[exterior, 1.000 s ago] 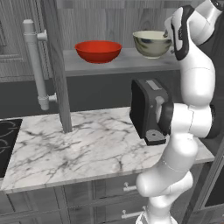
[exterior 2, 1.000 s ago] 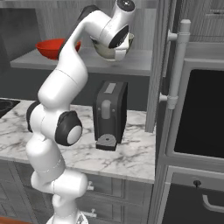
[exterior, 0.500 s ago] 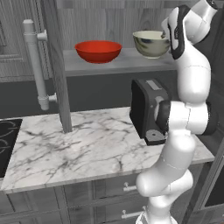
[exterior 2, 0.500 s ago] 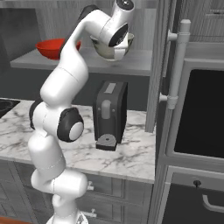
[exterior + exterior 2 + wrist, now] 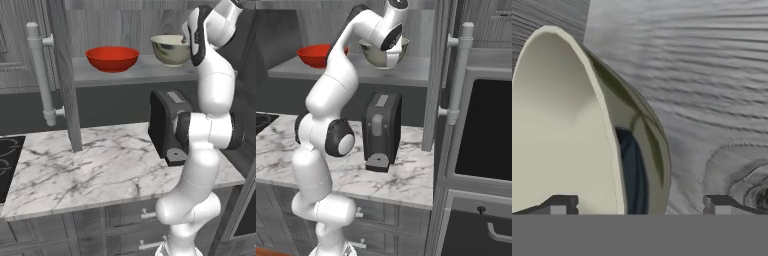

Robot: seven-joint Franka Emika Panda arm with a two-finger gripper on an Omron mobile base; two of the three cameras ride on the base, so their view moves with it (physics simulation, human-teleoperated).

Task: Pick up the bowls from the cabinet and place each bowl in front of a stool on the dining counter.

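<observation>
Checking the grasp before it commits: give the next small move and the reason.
Probably close the jaws. In the hand view the open gripper straddles the cream bowl's near rim, one fingertip outside the wall and the other inside, while the bowl sits on the cabinet shelf.

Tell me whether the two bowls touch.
Apart. The left base view shows bare shelf between the red bowl and the cream bowl.

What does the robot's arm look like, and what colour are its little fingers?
The white arm is made of smooth, rounded, glossy segments, like fat tubes joined together. Dark grey to black rings and caps mark the joints, such as the round one at the elbow. No loose cables show. Its gripper has two small, dark grey, blocky fingertips.
</observation>
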